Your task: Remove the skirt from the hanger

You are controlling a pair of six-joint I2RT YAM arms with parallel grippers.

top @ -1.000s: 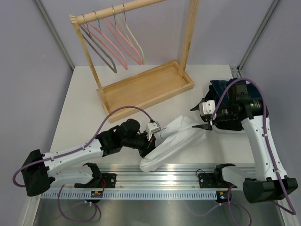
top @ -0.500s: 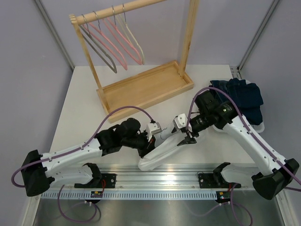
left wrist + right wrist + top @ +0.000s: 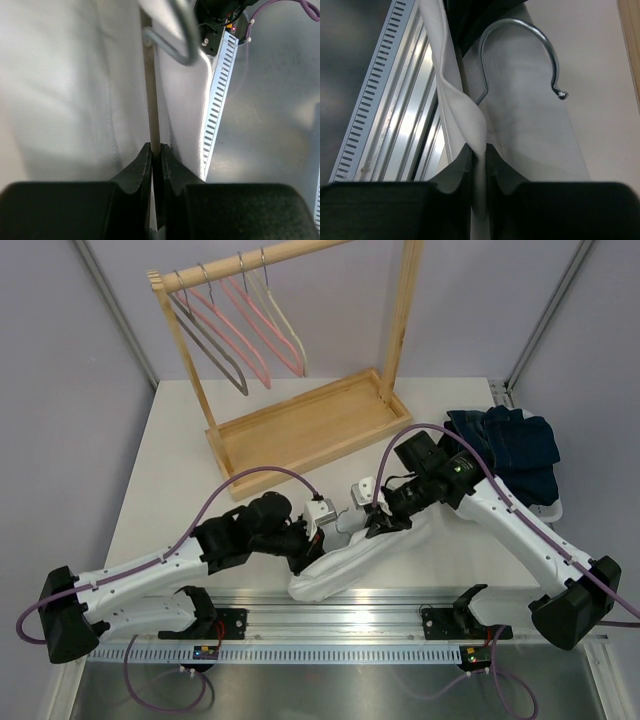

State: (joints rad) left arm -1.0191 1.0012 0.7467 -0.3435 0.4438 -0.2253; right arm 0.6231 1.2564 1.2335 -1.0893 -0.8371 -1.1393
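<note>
The white skirt [image 3: 365, 548] is held up above the table's front edge, still on its hanger. In the left wrist view my left gripper [image 3: 156, 148] is shut on the hanger's thin pale bar [image 3: 152, 95], with the metal hook [image 3: 183, 35] just beyond and the skirt cloth [image 3: 65, 100] on both sides. In the right wrist view my right gripper [image 3: 479, 149] is shut on a raised fold of the skirt [image 3: 470, 115] beside the hanger hook [image 3: 548, 46]. From above, the left gripper [image 3: 310, 543] and right gripper [image 3: 378, 524] meet over the skirt's upper end.
A wooden rack [image 3: 400, 320] with several hangers [image 3: 250, 330] stands at the back on its tray base [image 3: 310, 430]. A pile of dark blue clothes [image 3: 512, 448] lies at the right. A metal rail [image 3: 350, 625] runs along the near edge.
My right arm swung left from the blue pile to the skirt and its jaws closed on the cloth. The left gripper kept its hold and the skirt shifted slightly left.
</note>
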